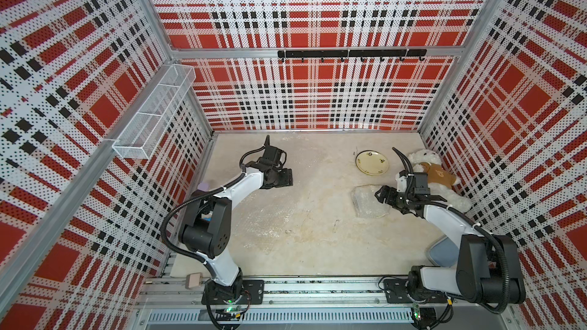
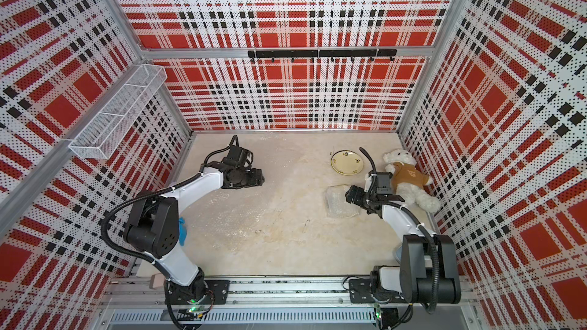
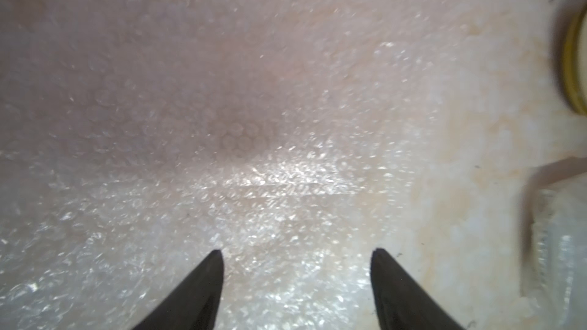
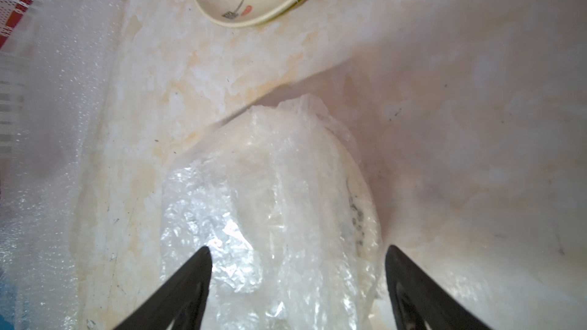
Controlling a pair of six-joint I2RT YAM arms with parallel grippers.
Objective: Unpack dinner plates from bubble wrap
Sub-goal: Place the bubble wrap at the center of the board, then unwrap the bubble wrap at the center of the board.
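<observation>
**Right gripper poised over a wrapped plate**

The right gripper (image 4: 298,247) hangs with its jaws spread wide and nothing between them, directly over a plate in its bubble wrap bundle (image 4: 270,185). A dark motif on the plate's rim shows through the film. The left gripper (image 3: 297,250) is likewise wide open and empty, above a loose sheet of bubble wrap (image 3: 254,185) spread flat on the table's left half, well apart from the bundle.

The step in hand looks like opening this bundle. It would go best by pinching a raised, crinkled fold of film rather than the ceramic beneath. Then peel low and slowly, so the plate slides out flat instead of tipping onto the hard top. The left arm could come across to pin the plate.

Just beyond the bundle lie the bare plates (image 1: 372,162), cream with small motifs, apparently two stacked. A white teddy bear (image 1: 435,176) lies close on the right.

The tabletop (image 1: 333,258) is mottled cream, inside red plaid walls (image 1: 317,11) with a wire basket (image 1: 155,112) and a hook rail (image 1: 349,53).
</observation>
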